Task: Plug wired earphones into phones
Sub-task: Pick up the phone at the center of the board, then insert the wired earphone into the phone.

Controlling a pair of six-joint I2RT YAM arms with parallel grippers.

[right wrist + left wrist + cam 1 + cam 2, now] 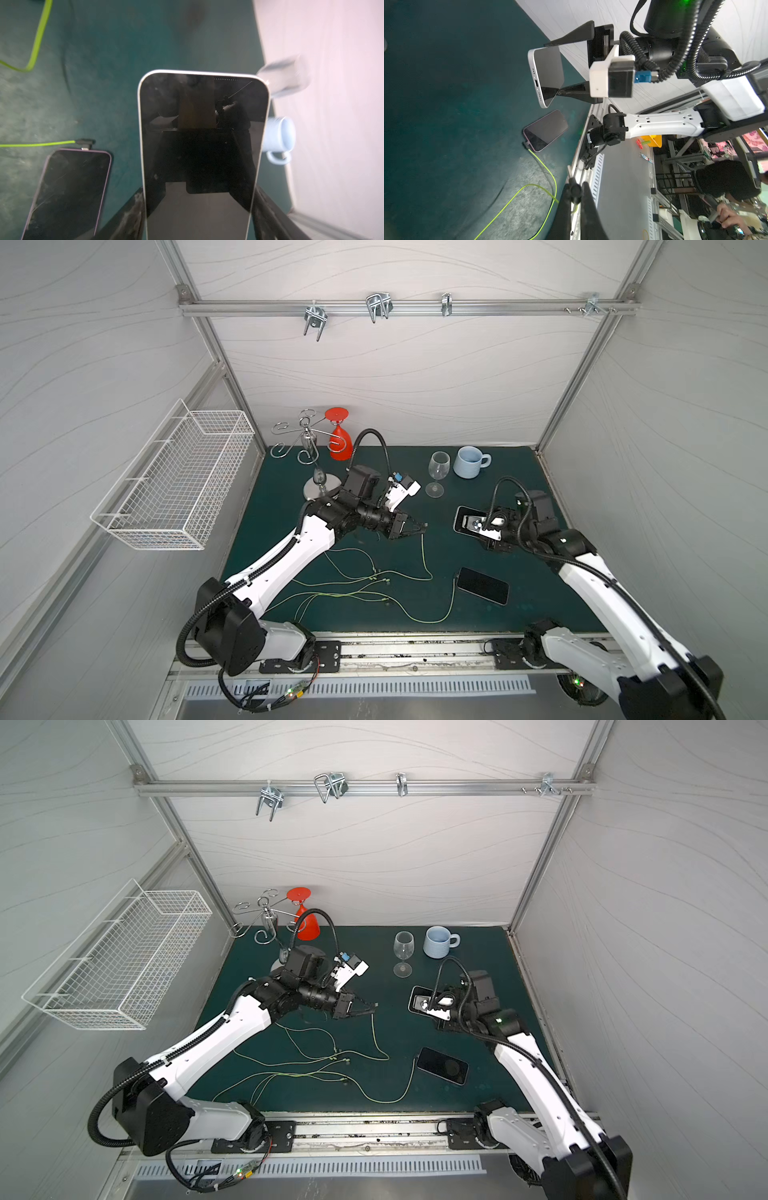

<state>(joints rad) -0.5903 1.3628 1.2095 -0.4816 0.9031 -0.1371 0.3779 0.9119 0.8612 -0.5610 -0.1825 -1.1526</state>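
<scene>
My left gripper (420,527) (575,194) is shut on the small dark plug of one set of wired earphones. Its yellow-green cord (423,551) hangs from the jaws down to the green mat. My right gripper (199,199) is shut on the long sides of a white-edged phone (464,517) (203,135), held above the mat. The phone's port end (536,83) faces the left gripper across a gap. A second phone (484,585) (546,129), light-purple-edged, lies flat on the mat. The other earphone cord (451,605) is plugged into its end.
The loose cords and earbuds (374,576) are spread over the middle of the mat. A clear wine glass (438,472) and a blue mug (469,462) stand behind the right arm. A metal rack (307,439) with a red glass (338,439) stands back left. A wire basket (178,481) hangs on the left wall.
</scene>
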